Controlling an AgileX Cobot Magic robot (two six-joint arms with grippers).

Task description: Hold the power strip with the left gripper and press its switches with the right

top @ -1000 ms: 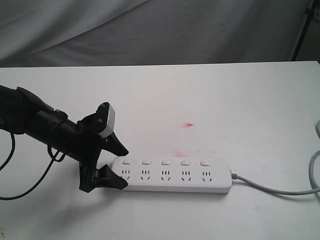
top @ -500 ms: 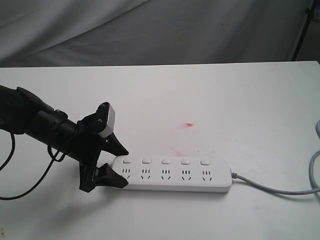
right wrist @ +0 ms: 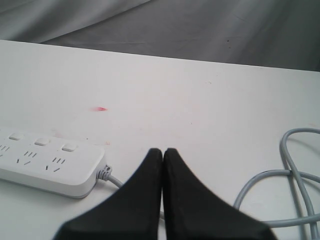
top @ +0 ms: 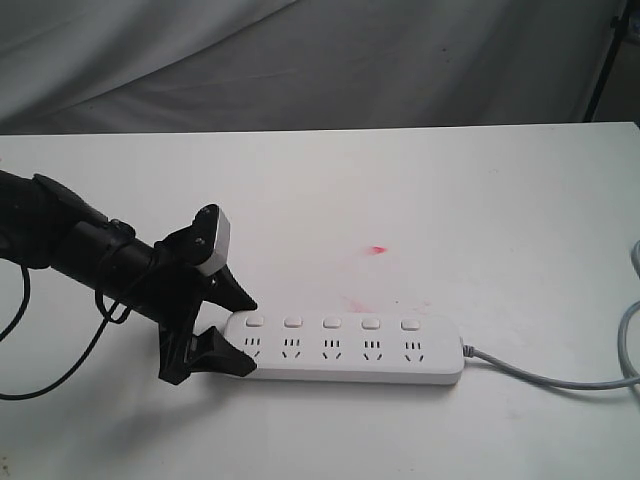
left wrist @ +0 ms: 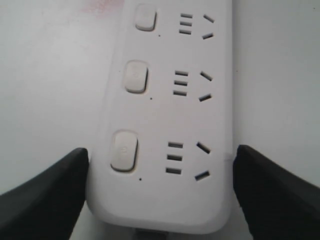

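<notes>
Left pincer (top: 244, 335) gripped the left end of the power strip (top: 350, 350), one finger against each long side; holding appeared done. Pressing the switches (top: 330, 324) was not yet begun: the right pincer (right wrist: 163, 152), closed and empty, hung beyond the cord (top: 560, 380) end. The worktop (top: 450, 220) offered open room above the strip.

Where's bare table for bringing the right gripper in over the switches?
Free: the wide stretch between the power strip and the table's far edge, bare but for a red mark. Crowded: the strip's left end, clamped in the left gripper, and the right end, where the cord trails.
</notes>
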